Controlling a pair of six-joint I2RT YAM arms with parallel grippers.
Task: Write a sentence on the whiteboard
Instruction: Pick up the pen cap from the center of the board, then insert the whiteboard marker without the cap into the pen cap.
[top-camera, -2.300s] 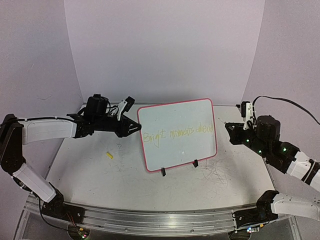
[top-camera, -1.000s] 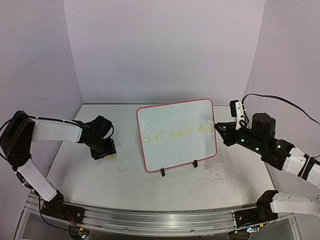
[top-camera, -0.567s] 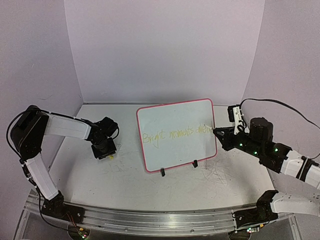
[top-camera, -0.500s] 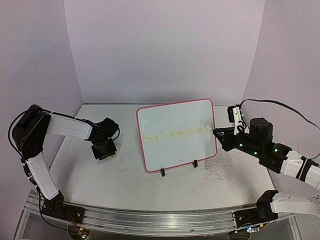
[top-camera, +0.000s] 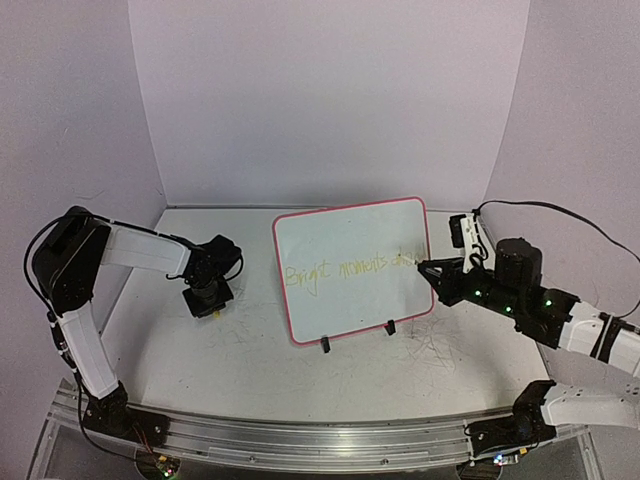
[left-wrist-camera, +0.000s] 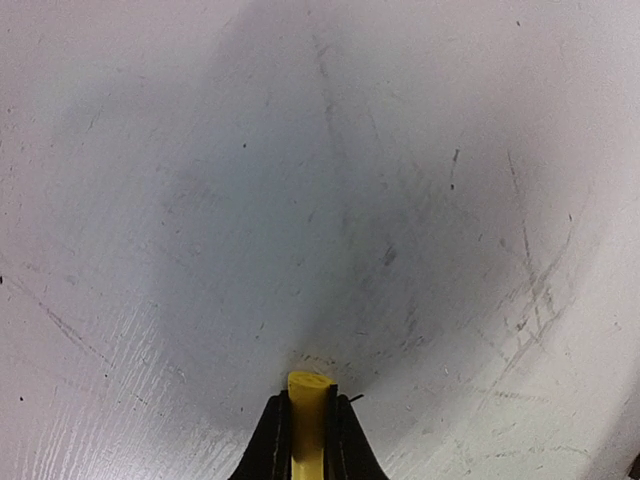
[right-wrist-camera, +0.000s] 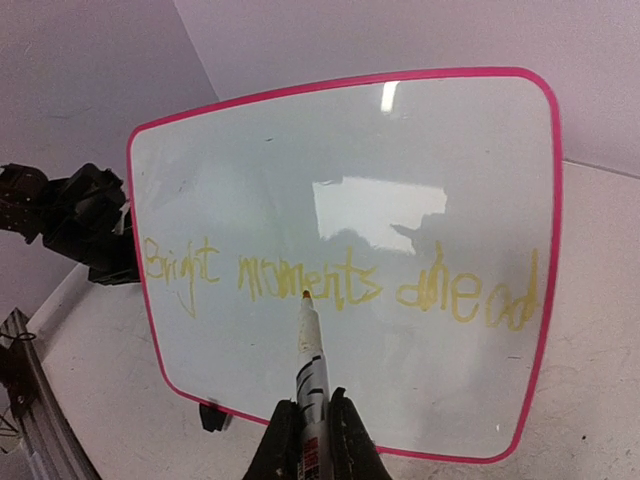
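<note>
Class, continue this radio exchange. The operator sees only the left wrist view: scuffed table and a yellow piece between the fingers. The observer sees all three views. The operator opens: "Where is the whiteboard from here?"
Observer: The whiteboard stands upright on black clips mid-table, to the right of the left gripper.
Operator: Anything written on it?
Observer: Yes, the sentence "Bright moments ahead", in yellow.
Operator: Who has the pen?
Observer: The right gripper is shut on a marker, with its tip pointing at the board.
</note>
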